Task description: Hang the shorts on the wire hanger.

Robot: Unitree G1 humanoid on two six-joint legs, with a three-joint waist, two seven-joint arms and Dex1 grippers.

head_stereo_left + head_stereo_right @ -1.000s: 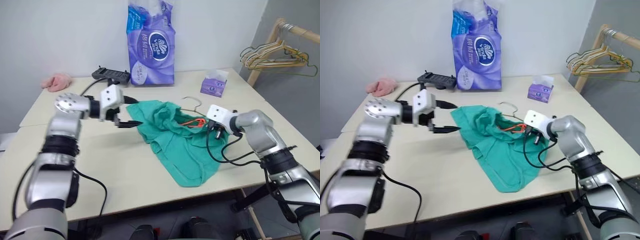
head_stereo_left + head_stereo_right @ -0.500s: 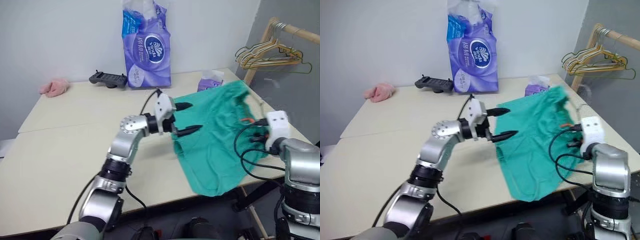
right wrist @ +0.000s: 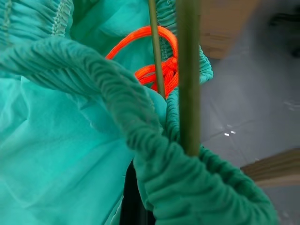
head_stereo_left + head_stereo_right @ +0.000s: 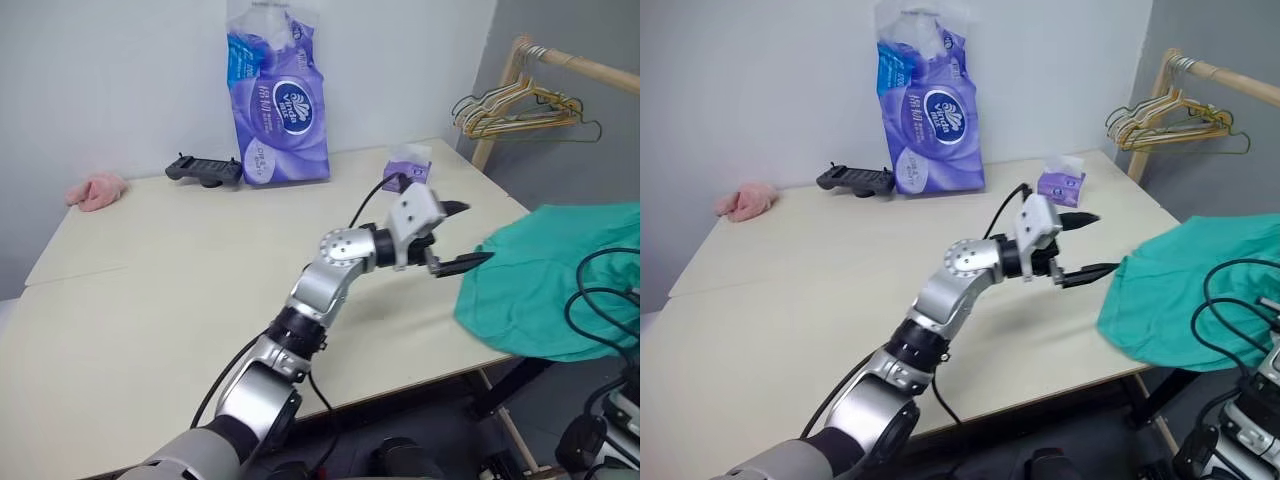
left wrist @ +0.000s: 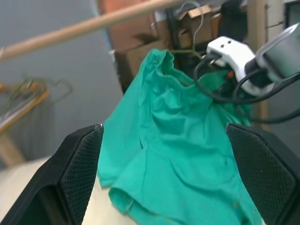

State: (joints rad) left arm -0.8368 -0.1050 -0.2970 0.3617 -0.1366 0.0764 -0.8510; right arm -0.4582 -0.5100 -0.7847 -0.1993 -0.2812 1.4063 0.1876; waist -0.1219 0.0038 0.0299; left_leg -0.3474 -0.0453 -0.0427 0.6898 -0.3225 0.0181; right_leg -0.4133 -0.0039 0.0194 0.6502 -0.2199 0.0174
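Off the right edge of the pale surface (image 4: pixel 150 300), the teal-green shorts (image 4: pixel 560 290) hang in the air as one soft, crumpled sheet of fabric, just beside the tips of the left end effector (image 4: pixel 462 236), whose two black fingers stand spread wide with nothing between them. In the left wrist view the shorts (image 5: pixel 178 159) fill the gap ahead of those textured pads, apart from them, with the right end effector (image 5: pixel 232 77) at the garment's upper edge, its white housing trailing black cables. The right end effector is closed; in its own wrist view the gathered elastic waistband (image 3: pixel 154 154) bunches around the thin olive-grey rods of the wire hanger (image 3: pixel 187 79), with a bright orange drawcord (image 3: pixel 154 56) knotted behind them, though whether the fingers pinch wire, cloth or both cannot be told. On the surface stand one tall purple plastic pack (image 4: pixel 275 95), one small purple tissue box (image 4: pixel 408 165), one black controller (image 4: pixel 203 170) and one fluffy pink cloth lump (image 4: pixel 95 190). A cluster of several hangers (image 4: pixel 515 110) dangles from a wooden rail (image 4: pixel 570 65) at the far right.
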